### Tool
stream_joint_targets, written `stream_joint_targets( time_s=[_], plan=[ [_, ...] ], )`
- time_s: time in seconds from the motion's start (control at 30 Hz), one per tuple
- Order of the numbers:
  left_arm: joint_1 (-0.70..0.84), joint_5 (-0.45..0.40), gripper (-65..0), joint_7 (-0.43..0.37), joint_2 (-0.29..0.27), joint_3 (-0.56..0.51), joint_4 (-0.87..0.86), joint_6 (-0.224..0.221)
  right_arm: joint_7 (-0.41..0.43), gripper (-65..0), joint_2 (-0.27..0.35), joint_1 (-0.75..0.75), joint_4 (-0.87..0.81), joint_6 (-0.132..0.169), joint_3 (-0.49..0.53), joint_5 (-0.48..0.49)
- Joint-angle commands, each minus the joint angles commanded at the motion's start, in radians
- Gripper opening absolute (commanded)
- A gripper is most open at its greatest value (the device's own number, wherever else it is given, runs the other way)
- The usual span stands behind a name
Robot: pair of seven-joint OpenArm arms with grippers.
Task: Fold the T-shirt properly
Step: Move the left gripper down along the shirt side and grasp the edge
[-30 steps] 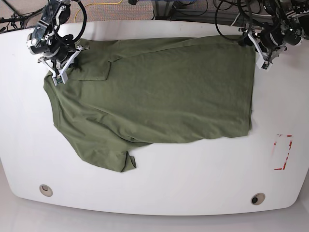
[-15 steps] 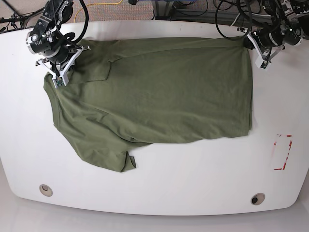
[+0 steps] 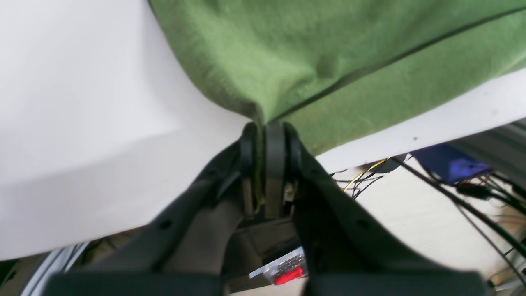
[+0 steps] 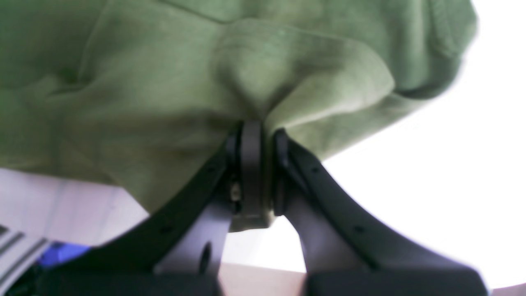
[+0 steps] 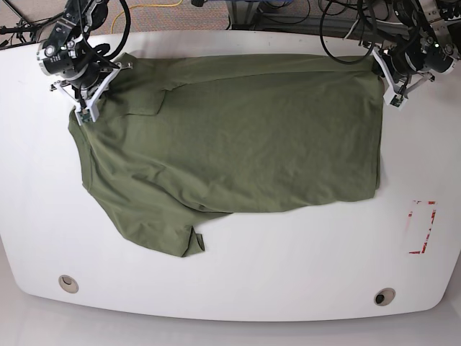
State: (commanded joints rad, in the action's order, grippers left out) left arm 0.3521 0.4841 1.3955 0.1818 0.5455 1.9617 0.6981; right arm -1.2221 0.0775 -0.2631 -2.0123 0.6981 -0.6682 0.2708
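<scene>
Left wrist view: the left gripper [image 3: 265, 131] has its jaws clamped on a corner edge of the olive T-shirt [image 3: 328, 53], cloth pinched between the black pads over the white bench [image 3: 74, 123], cables [image 3: 452, 181] behind the edge. Right wrist view: the right gripper [image 4: 257, 129] has jaws clamped on a bunched fold of the T-shirt [image 4: 164, 82], blurry. Base view: T-shirt [image 5: 238, 144] lies spread flat across the bench [image 5: 288, 267], one sleeve toward the near edge, left gripper [image 5: 392, 90] at its far corner on the view's right, right gripper [image 5: 85, 108] at the far corner on the view's left, red tape mark [image 5: 423, 227] well apart.
</scene>
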Motion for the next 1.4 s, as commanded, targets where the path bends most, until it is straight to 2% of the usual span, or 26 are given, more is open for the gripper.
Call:
stream_joint_targets(
  time_s=[0.27,0.5,0.6,0.9,1.23,1.4],
  plan=[
    [-0.086,0.000,-65.0,0.001,0.003,-0.005,0.000,0.000,-0.003,-62.1,0.037,0.038,0.003,0.000,-0.020,0.114],
    [-0.173,-0.006,-65.0,0.001,0.008,-0.005,-0.006,0.000,-0.003,-62.1,0.043,0.077,0.015,0.000,-0.018,0.123],
    [-0.207,-0.006,-65.0,0.001,0.029,-0.005,-0.031,0.000,-0.002,-62.1,0.052,0.100,0.038,0.000,-0.020,0.123],
    [-0.336,-0.006,-65.0,-0.005,0.071,-0.044,-0.235,0.000,0.002,-62.1,0.110,0.184,0.160,0.000,-0.014,0.123],
    [-0.489,-0.006,-65.0,-0.006,0.074,-0.061,-0.496,0.000,0.021,-62.1,0.163,0.233,0.292,0.000,-0.011,0.124],
    [-0.546,-0.006,-65.0,-0.006,0.074,-0.061,-0.585,0.000,0.041,-62.0,0.166,0.233,0.321,0.000,-0.009,0.124]
  ],
)
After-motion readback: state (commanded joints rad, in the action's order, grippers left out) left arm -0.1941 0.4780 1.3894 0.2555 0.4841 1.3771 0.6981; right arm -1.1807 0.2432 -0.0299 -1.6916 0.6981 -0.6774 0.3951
